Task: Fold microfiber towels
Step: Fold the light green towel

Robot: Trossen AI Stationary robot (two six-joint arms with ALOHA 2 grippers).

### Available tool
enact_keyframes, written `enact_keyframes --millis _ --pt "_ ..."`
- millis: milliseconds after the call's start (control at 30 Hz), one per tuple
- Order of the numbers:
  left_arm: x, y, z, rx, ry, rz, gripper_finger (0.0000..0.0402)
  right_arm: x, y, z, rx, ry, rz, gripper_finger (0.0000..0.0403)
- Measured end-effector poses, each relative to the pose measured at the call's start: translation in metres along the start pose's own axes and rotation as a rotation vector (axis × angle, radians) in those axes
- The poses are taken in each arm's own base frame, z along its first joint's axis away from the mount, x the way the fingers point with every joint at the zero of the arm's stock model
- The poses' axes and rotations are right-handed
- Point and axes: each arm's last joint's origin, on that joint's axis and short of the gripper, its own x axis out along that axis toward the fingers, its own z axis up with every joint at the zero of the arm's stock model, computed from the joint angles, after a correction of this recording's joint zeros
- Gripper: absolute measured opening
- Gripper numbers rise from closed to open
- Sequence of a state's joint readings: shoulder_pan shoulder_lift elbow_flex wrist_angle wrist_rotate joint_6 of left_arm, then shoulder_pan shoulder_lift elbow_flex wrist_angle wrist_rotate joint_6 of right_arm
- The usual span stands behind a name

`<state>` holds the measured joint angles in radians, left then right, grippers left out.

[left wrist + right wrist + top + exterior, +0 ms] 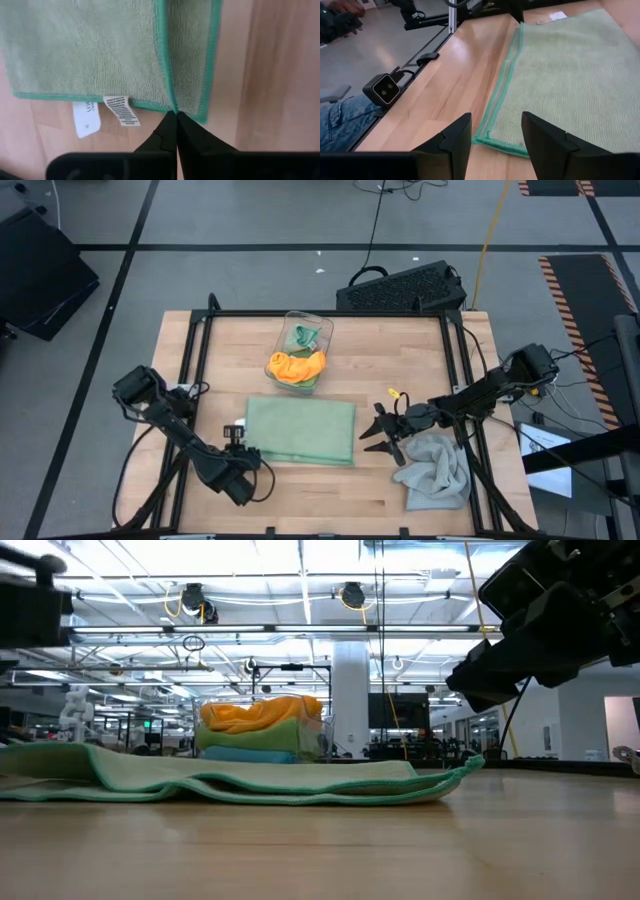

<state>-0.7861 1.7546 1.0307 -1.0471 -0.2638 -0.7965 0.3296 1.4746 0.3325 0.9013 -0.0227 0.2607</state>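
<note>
While my left gripper (176,116) sits pressed together at the folded sage green towel's (300,430) corner, my right gripper (380,432) hangs spread beside it.

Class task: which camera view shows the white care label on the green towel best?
The left wrist view: the label hangs clearly off the sage green towel. The high view shows only a white speck; the low view hides it.
</note>
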Motion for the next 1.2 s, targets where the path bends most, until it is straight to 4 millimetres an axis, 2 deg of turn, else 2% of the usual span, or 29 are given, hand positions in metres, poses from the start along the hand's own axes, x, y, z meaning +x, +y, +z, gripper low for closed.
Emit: enact_keyframes --millis 200,567,700,967,1067,1200 --pt "-0.015 -0.009 0.002 0.023 -0.027 -0.044 0.0001 0.000 0.000 0.000 0.015 0.004 0.000 0.0164" --pt "-0.018 -0.016 -0.006 0.040 -0.036 -0.049 0.0002 0.000 0.002 -0.001 0.012 0.012 0.008 0.0164" --pt "-0.013 -0.015 -0.007 0.027 -0.051 -0.029 0.0027 0.000 0.004 -0.002 0.008 0.015 0.019 0.0164" --pt "-0.008 -0.012 -0.020 -0.012 0.109 -0.046 0.0107 0.000 0.010 -0.004 0.000 0.028 0.041 0.0164" --pt "-0.009 -0.007 -0.025 -0.063 0.158 0.008 0.0113 0.000 0.010 -0.004 0.006 0.026 0.039 0.0164" --pt "-0.016 0.005 -0.019 -0.135 0.028 0.057 0.0097 0.000 0.008 -0.003 0.022 -0.003 -0.035 0.0164"
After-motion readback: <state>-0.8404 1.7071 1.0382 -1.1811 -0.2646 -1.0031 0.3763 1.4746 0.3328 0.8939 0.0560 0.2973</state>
